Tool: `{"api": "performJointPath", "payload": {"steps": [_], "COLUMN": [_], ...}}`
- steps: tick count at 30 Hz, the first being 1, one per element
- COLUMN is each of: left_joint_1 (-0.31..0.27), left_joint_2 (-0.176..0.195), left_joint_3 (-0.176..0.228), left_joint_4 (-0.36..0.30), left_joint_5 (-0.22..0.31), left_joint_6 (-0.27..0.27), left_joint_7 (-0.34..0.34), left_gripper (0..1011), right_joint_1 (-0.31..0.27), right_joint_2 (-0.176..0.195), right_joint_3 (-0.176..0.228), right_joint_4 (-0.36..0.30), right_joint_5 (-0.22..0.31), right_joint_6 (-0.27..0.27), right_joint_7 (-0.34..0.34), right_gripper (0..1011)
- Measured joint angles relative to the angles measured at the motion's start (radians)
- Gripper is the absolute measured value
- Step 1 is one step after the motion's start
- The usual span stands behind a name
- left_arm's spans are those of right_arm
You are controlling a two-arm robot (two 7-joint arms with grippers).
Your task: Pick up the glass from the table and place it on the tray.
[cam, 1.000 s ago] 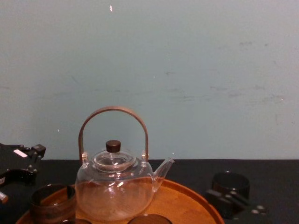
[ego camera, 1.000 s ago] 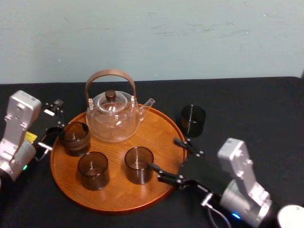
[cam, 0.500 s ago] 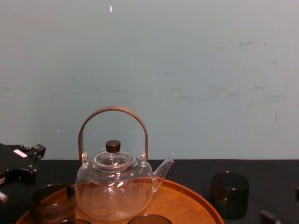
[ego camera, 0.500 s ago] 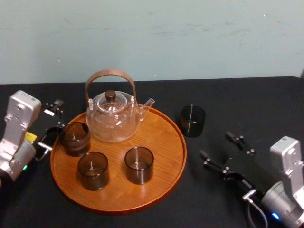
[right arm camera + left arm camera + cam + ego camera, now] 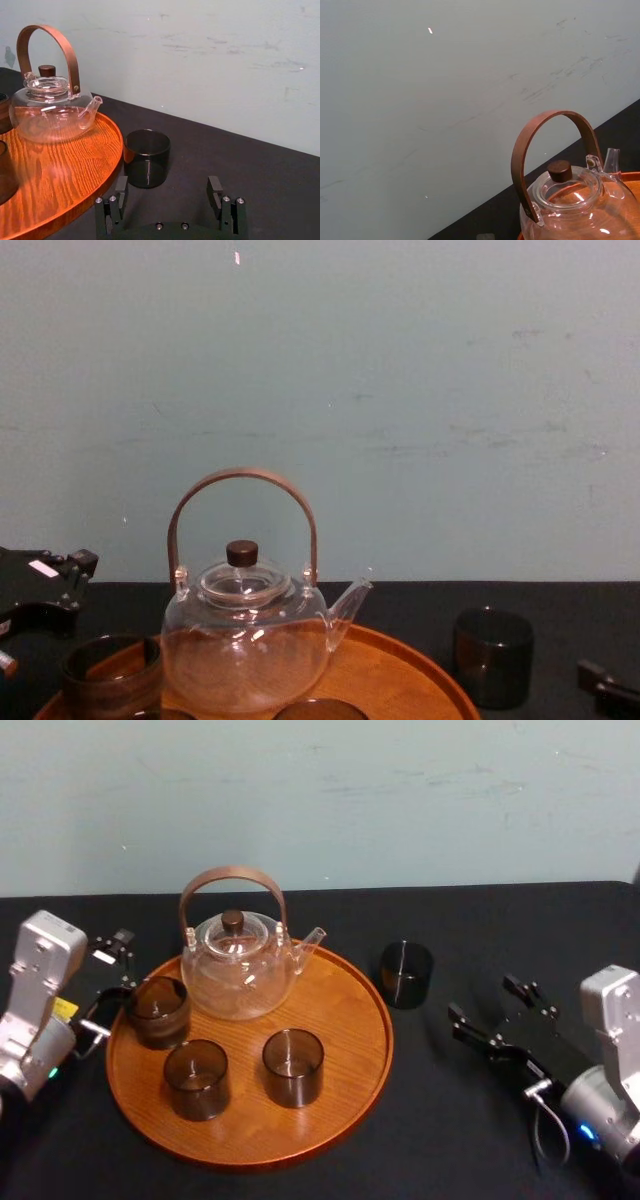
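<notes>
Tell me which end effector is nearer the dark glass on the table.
Right. The right end effector is open just right of the dark glass, facing it; the left end effector is across the tray, at its left rim.

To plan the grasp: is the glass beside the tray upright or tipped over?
Upright. The glass stands on the table, rim up, walls vertical, beside the tray; the open right gripper faces it.

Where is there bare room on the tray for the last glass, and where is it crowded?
Free: right half of the tray, between the teapot, the right-hand glass and the rim nearest the table glass and open right gripper. Crowded: left half, with teapot, two more glasses, left gripper alongside.
</notes>
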Motion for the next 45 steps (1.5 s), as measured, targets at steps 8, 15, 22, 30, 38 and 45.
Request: {"api": "performJointPath", "payload": {"steps": [8,15,22,30,38,45], "left_joint_1": [0.0,0.0,0.0,0.0,0.0,0.0], "left_joint_2": [0.0,0.0,0.0,0.0,0.0,0.0], "left_joint_3": [0.0,0.0,0.0,0.0,0.0,0.0], "left_joint_4": [0.0,0.0,0.0,0.0,0.0,0.0], "left_joint_5": [0.0,0.0,0.0,0.0,0.0,0.0], "left_joint_6": [0.0,0.0,0.0,0.0,0.0,0.0], "left_joint_7": [0.0,0.0,0.0,0.0,0.0,0.0], "left_gripper": [0,0,0,0,0,0], "right_joint_1": [0.099,0.19,0.261,0.325,0.375,0.427], "right_joint_2": [-0.025,-0.046,-0.067,-0.083,-0.095,-0.113], "right_joint_3": [-0.028,-0.071,-0.106,-0.132,-0.147,-0.163], "right_joint_4": [0.097,0.19,0.279,0.363,0.414,0.475], "right_joint_5": [-0.012,-0.039,-0.055,-0.063,-0.067,-0.075], "right_joint_6": [0.032,0.043,0.036,0.016,-0.003,-0.023], "right_joint_7": [0.025,0.046,0.068,0.091,0.107,0.117], "right_gripper": [1002,1002,1002,1002,1002,1002]}}
